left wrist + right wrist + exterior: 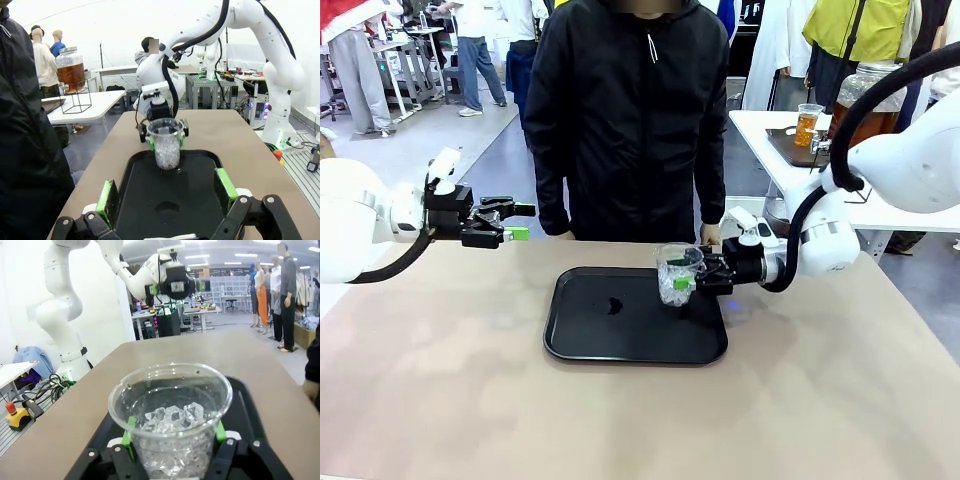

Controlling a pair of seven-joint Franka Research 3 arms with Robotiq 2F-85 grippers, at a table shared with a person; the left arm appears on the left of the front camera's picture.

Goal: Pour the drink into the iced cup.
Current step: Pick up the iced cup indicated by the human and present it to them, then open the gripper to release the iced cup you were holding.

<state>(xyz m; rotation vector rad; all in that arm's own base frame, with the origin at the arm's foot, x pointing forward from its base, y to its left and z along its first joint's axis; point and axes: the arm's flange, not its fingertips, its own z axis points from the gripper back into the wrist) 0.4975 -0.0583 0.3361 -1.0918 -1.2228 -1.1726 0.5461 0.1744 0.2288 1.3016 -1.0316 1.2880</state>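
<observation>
Iced cup (pixel 677 277) sits clamped in right pincer (pixel 686 282) over tray (pixel 582 338); left pincer (pixel 518 222) spread.

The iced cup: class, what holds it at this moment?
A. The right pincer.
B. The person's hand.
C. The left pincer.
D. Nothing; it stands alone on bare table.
A: the right pincer grips the iced cup between its green pads; the left pincer hangs open, well apart.

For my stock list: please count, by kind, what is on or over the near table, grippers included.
iced clear plastic cup: 1
black tray: 1
grippers: 2 (left gripper, right gripper)
total: 4
</observation>
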